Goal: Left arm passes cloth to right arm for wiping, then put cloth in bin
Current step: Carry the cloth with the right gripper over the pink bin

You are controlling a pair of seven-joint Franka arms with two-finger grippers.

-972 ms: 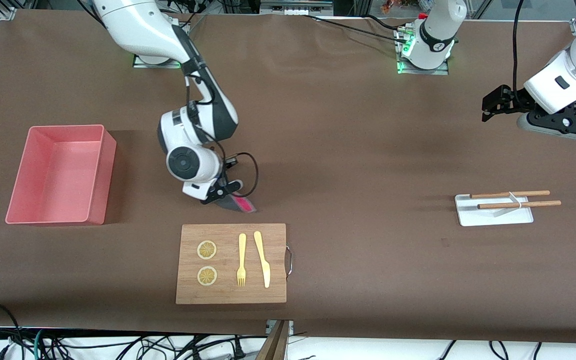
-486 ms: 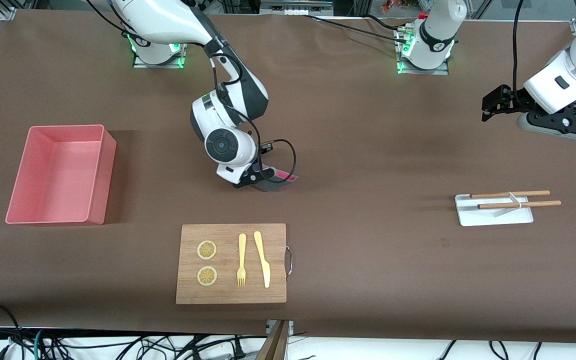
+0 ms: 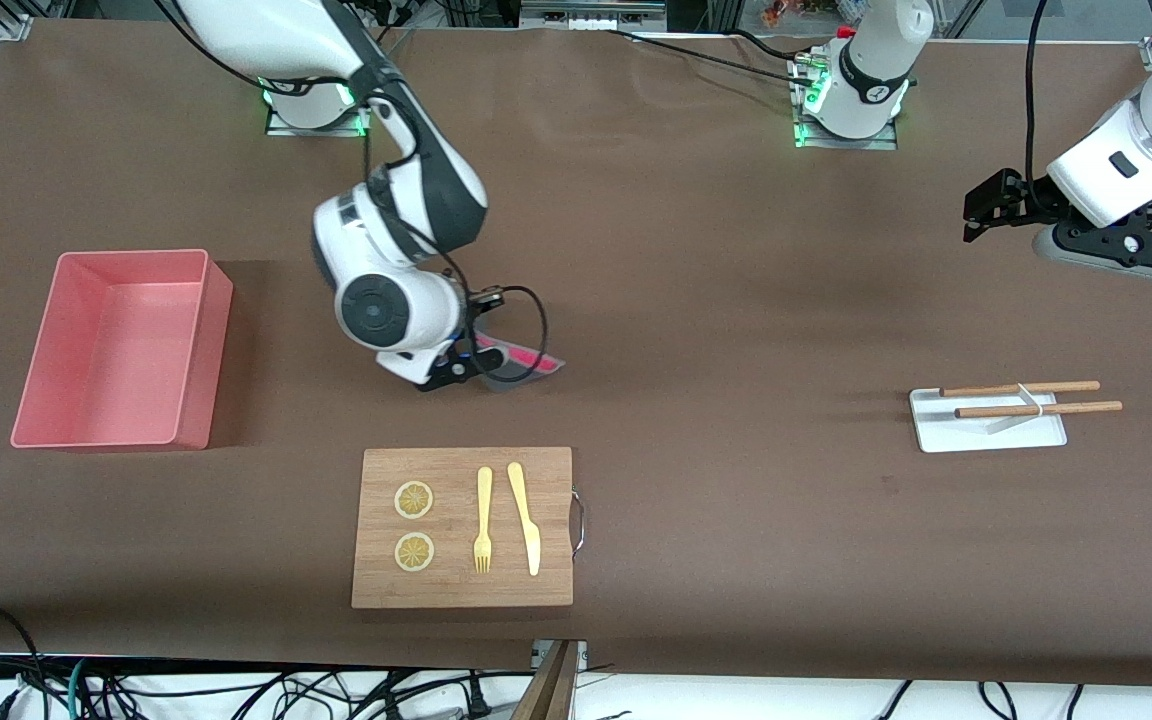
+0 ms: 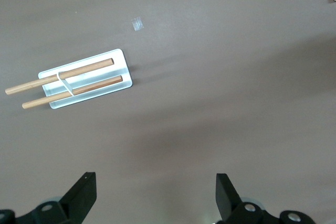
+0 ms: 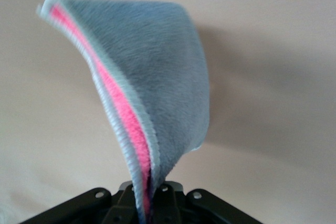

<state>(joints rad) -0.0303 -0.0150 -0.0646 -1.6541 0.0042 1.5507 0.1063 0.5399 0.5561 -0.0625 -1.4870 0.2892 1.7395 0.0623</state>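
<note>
My right gripper [image 3: 458, 370] is shut on the cloth [image 3: 524, 360], a small rag, grey on one face and pink on the other. It is low over the brown tabletop, between the pink bin [image 3: 219, 350] and the table's middle. In the right wrist view the folded cloth [image 5: 157, 87] rises from the shut right gripper [image 5: 148, 203], its pink face showing along the fold. The left gripper [image 3: 981, 212] hangs open and empty over the left arm's end of the table, where the left arm waits. Its black fingertips [image 4: 84, 195] stand far apart around the left gripper [image 4: 155, 195].
A wooden cutting board [image 3: 551, 540] with two lemon slices [image 3: 414, 500], a yellow fork [image 3: 483, 520] and a knife [image 3: 526, 518] lies nearer the camera than the cloth. A white tray [image 3: 986, 432], also the white tray [image 4: 118, 66], carries two wooden sticks at the left arm's end.
The right gripper swept the cloth over the table from beside the board toward the left arm's end, then back toward the bin. The left arm has not moved.
</note>
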